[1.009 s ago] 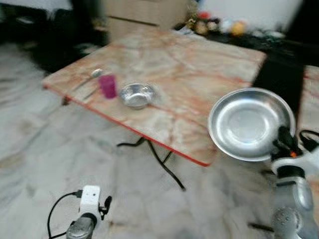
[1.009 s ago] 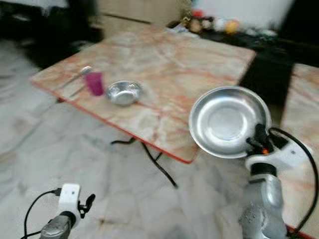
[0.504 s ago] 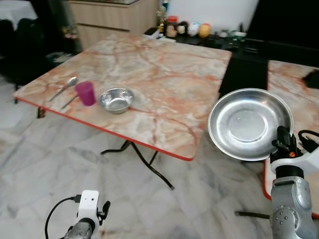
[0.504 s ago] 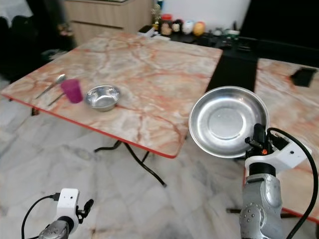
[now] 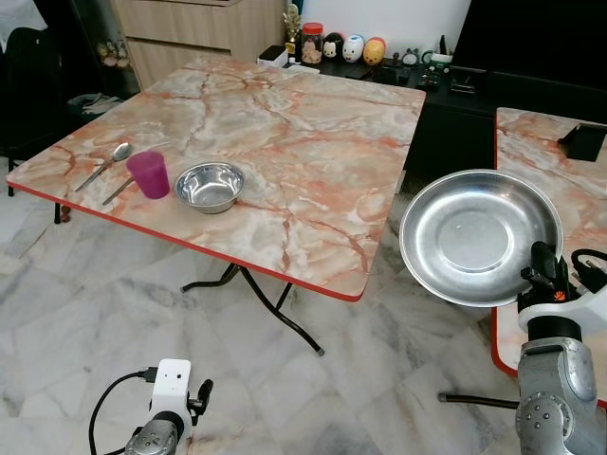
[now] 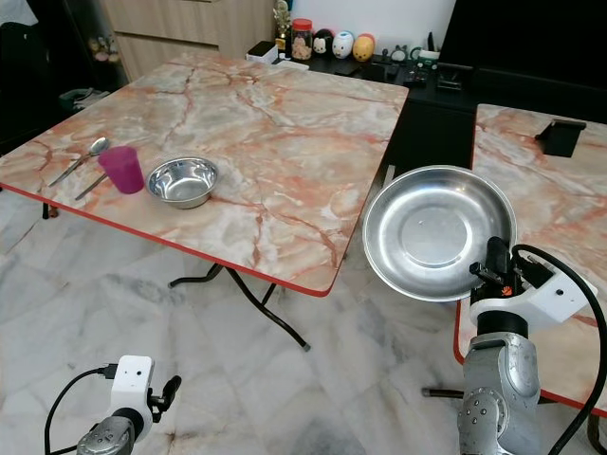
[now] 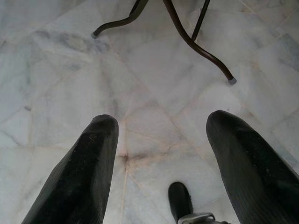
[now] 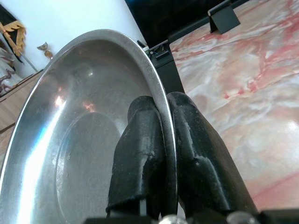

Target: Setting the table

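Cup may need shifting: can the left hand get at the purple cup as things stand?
Probably not: the left hand hangs low over the floor, open, while the purple cup stands up on the table, well ahead.

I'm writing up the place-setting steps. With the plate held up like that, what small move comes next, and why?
Probably swing the right claw, pinching the steel plate by its rim, leftward toward the table. The plate hangs over the floor gap, while the bowl, pink cup and spoon sit near the front edge.

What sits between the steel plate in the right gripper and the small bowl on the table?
Only bare marble tabletop and the table's red edge lie between the steel plate and the small bowl, as both eye views show.
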{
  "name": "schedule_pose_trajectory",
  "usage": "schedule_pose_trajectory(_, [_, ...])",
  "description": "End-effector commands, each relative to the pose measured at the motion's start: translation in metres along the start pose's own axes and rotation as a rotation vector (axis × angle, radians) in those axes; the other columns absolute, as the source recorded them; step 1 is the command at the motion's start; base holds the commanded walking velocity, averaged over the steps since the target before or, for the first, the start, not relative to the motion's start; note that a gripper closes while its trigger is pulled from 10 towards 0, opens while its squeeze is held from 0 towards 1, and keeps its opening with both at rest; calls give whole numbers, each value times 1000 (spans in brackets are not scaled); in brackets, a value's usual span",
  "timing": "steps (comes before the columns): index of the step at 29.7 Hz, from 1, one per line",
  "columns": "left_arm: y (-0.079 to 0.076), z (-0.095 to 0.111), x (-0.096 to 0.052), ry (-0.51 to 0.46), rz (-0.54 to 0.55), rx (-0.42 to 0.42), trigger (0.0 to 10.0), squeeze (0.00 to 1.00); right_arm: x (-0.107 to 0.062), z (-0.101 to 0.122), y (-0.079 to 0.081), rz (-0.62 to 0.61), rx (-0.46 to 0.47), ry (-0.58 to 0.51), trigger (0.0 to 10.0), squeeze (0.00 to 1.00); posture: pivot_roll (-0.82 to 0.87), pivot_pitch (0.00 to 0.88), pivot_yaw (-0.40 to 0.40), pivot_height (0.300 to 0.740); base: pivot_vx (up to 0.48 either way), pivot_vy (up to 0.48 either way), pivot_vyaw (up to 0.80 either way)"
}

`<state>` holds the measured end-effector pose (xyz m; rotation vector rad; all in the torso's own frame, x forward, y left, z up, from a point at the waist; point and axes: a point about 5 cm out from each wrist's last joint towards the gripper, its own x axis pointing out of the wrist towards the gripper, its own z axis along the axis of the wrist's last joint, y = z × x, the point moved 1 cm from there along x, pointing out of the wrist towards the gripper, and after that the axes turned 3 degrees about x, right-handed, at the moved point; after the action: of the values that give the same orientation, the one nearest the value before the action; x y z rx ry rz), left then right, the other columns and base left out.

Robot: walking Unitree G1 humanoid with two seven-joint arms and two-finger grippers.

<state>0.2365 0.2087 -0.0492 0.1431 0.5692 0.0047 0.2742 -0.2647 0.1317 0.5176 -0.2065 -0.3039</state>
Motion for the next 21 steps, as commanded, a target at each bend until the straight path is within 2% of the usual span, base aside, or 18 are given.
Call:
schedule_pose_trajectory(1, [-1,-7,-2,26,-9,18,10000,0,2,2,3,14,-10,3,10000,0,-15,38,-11,740,0,-311,0])
schedule_pose_trajectory(7, [-1,-7,-3,27,-11,19,10000,0,3,0,3,13,-10,10,10000,0,-15,27,-10,740,0,-311,-653])
schedule_pose_trajectory(21, [-2,-9,-4,25,-13,22,10000,0,3,-3,0,-9,-25,17,10000,0,-16,11,-12,740,0,-313,0])
